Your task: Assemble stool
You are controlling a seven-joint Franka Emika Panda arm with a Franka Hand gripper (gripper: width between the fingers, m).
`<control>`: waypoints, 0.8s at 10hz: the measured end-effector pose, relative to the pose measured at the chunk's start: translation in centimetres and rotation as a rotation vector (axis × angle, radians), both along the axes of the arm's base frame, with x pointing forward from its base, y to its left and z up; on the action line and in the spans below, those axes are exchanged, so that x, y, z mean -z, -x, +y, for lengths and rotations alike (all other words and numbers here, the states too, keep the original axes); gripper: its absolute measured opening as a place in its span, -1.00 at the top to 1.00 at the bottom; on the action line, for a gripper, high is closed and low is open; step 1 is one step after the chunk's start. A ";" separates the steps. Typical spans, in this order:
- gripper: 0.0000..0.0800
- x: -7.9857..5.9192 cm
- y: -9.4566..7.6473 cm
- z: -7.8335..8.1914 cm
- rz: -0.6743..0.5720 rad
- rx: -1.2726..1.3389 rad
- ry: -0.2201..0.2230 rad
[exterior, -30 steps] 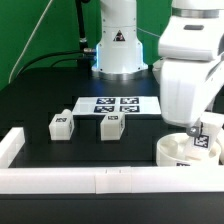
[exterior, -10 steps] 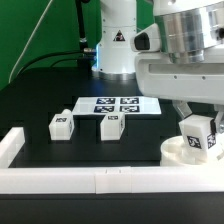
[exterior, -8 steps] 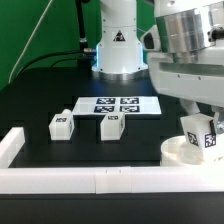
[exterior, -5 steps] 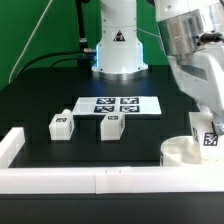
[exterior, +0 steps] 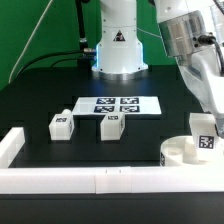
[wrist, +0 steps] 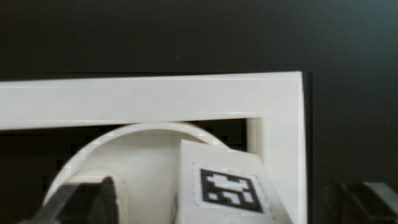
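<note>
**Gripper open around leg standing on seat disc**

- Gripper (wrist: pixel 222 203): jaws spread wide. In the wrist view, both dark fingers (wrist: pixel 84 200) have a visible gap to the leg between them. Not gripping anything.
- Leg (wrist: pixel 221 180): white block with its tag (wrist: pixel 226 188) facing the wrist camera. In the exterior view the leg (exterior: pixel 204 133) stands upright on the seat disc, toward the disc's edge on the exterior view's right. How firmly it is seated, can't tell.
- Seat disc (exterior: pixel 180 153): flat on the table, at the exterior view's right, just behind the front rail. In the wrist view its rim (wrist: pixel 128 141) curves out from behind the leg.
- Arm (exterior: pixel 190 45): comes down from the upper right above the disc. The fingers themselves can't be made out in the exterior view.
- Rail (exterior: pixel 100 179): white, runs along the front and left table edges. Its corner (wrist: pixel 270 100) shows beyond the disc in the wrist view.
- 2 loose legs: 1 (exterior: pixel 61 125) and 1 (exterior: pixel 111 126), side by side on the black table (exterior: pixel 40 95), well apart from the disc and just in front of the marker board (exterior: pixel 118 104).
</note>
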State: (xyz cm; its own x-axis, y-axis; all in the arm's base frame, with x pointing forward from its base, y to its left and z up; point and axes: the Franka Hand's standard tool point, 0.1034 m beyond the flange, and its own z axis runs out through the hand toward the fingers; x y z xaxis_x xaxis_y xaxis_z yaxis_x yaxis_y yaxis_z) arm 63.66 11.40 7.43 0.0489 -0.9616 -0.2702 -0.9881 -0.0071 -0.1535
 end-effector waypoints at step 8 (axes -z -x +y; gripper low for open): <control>-0.62 -2.4 0.7 0.8 -0.103 -0.744 0.024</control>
State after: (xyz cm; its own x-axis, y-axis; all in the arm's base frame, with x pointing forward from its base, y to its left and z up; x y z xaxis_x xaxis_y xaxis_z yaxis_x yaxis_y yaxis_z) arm 62.96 12.21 9.82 0.7118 -0.6707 -0.2085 -0.7022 -0.6717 -0.2360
